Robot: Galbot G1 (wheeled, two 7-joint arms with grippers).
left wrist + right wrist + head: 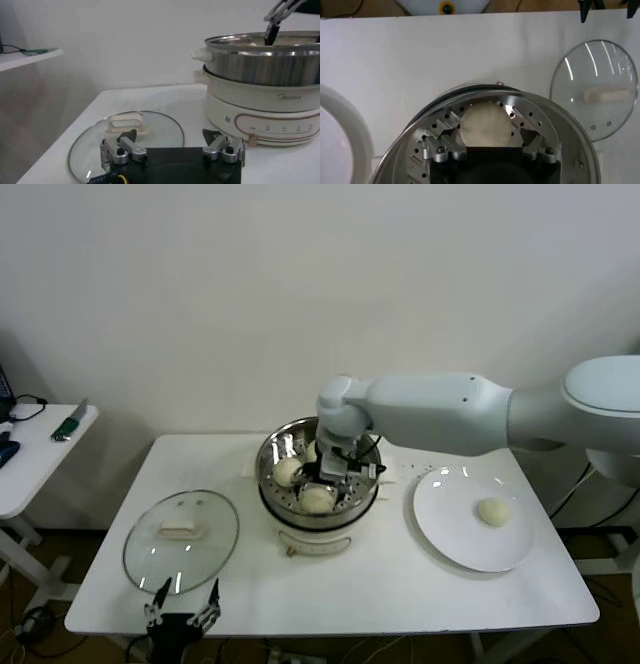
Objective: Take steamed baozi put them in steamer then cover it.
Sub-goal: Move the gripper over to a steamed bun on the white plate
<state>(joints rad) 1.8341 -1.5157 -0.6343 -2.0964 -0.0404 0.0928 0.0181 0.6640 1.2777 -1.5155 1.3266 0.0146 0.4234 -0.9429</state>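
Right wrist view showed my right gripper [486, 141] inside the steamer [555, 125] with jaws spread wide either side of a baozi [486, 124] resting on the perforated floor, so I judged a straight vertical lift best, clear of the steel wall. One bun [493, 511] waited on the plate [450, 529], the cover [180, 536] lay near my idle, open left gripper [183, 612].
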